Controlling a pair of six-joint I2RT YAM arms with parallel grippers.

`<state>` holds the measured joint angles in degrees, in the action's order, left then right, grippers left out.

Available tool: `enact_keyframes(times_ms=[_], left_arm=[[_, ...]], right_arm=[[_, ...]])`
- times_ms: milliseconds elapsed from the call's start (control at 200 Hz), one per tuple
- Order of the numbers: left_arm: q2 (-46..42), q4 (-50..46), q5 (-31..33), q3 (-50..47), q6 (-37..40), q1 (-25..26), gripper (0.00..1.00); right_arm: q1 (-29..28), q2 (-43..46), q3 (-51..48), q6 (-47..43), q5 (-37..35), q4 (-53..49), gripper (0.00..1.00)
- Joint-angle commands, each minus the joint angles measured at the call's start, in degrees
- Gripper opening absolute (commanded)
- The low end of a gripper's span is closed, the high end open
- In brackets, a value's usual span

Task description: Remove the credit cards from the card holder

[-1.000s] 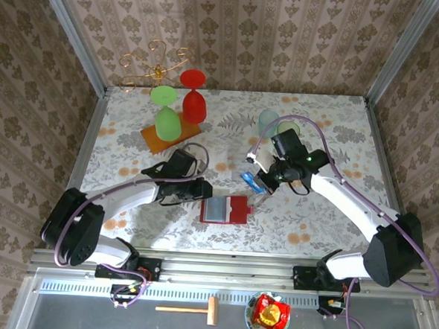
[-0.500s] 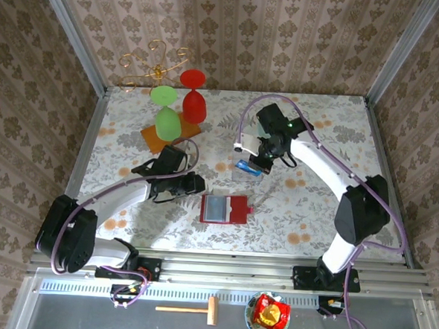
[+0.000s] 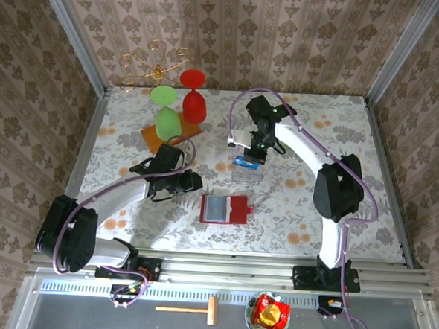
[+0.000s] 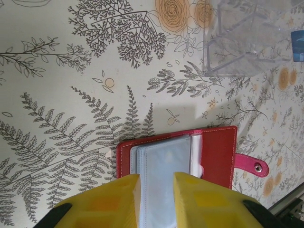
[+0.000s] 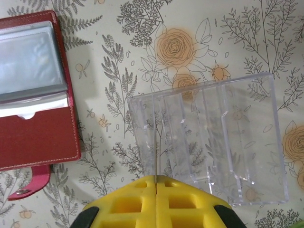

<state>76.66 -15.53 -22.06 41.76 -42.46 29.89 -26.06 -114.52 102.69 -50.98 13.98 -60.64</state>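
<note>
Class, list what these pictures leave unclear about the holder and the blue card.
Holder pockets: cloudy plastic, left wrist; any cards inside unclear.
Holder's near edge: behind the left gripper, left wrist.
Blue card: cut by frame edge, left wrist; edge-on in right gripper, right wrist.

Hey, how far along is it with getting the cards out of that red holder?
Done: the card holder lies open, one blue card out. In hand: the right gripper pinches that card above the clear tray. Left: setting it down; whether the pockets hold more cards, I cannot tell.
</note>
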Motion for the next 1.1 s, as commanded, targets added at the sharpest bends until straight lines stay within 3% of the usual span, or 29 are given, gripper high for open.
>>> enact_keyframes(times_ms=[0, 565, 1095], left_arm=[[1.31, 1.44, -0.68, 1.06, -1.03, -0.86, 0.25], [1.91, 4.29, -2.11, 0.45, -2.16, -2.21, 0.24], [2.88, 6.3, -3.8, 0.22, -3.48, -2.91, 0.23]], right_arm=[[0.65, -2.49, 3.77, -2.57, -2.03, -4.6, 0.0], [0.84, -10.36, 10.09, -4.22, -3.79, -12.28, 0.0], [0.84, -16.95, 15.68, -4.02, 3.1, -18.63, 0.0]])
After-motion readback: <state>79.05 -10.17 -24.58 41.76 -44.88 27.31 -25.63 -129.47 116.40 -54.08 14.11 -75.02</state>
